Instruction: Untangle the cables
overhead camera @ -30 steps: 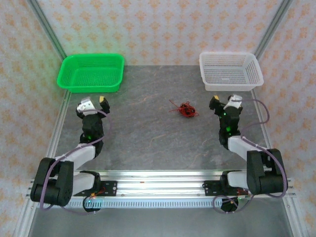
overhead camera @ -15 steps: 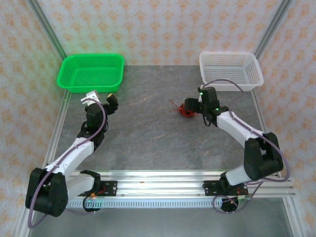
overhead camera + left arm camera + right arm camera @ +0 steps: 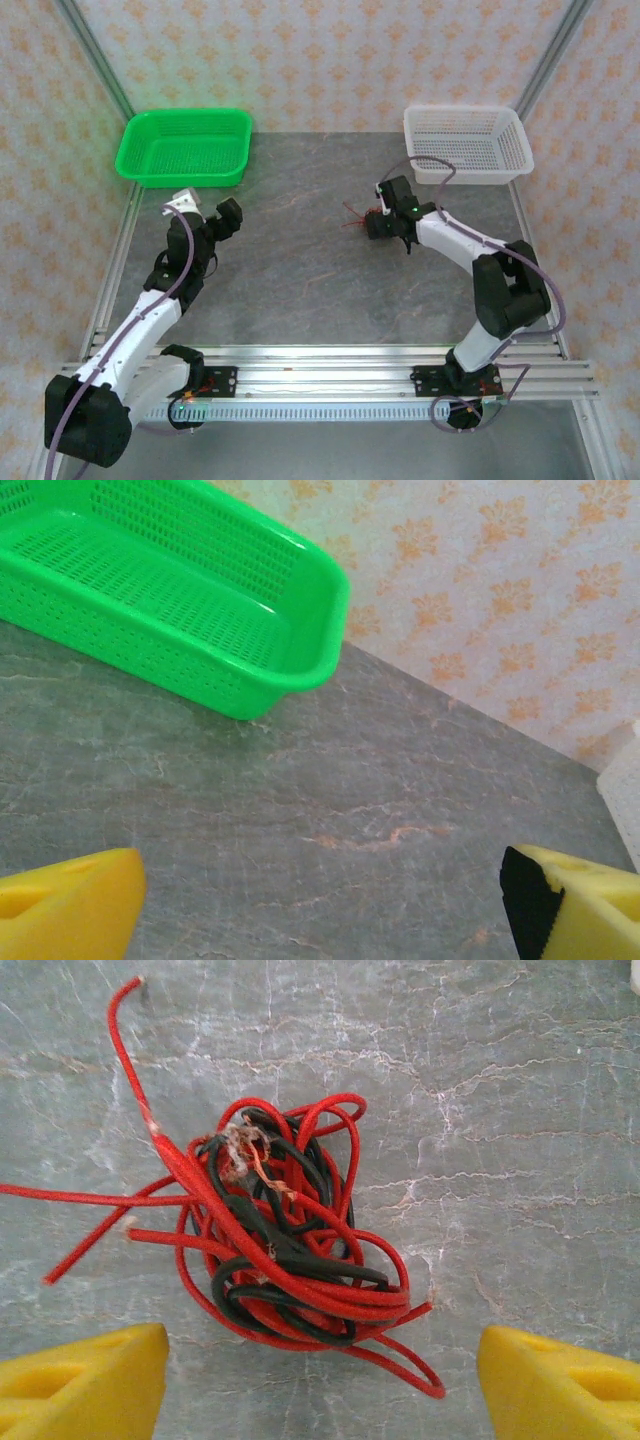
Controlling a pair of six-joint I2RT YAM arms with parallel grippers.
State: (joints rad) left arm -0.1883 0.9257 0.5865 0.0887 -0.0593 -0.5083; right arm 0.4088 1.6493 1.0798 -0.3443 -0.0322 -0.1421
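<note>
The cables (image 3: 285, 1250) are one knotted ball of thin red and black wires on the grey table, with loose red ends trailing left and toward the lower right. In the top view, red strands of the cables (image 3: 351, 214) poke out left of my right gripper (image 3: 381, 222), which hangs right over the ball. In the right wrist view my right gripper (image 3: 320, 1380) is open, a yellow fingertip (image 3: 85, 1380) on each side of the tangle, touching nothing. My left gripper (image 3: 228, 215) is open over bare table, far left of the cables; it (image 3: 325, 900) holds nothing.
A green basket (image 3: 135, 150) stands at the back left, just beyond my left gripper; its rim (image 3: 330, 610) fills the upper left of the left wrist view. A white basket (image 3: 465, 112) stands at the back right. Metal frame rails run along both table sides.
My right arm swung left and forward from the right side to sit over the tangle, its jaws narrowing a little. My left arm moved slightly right.
</note>
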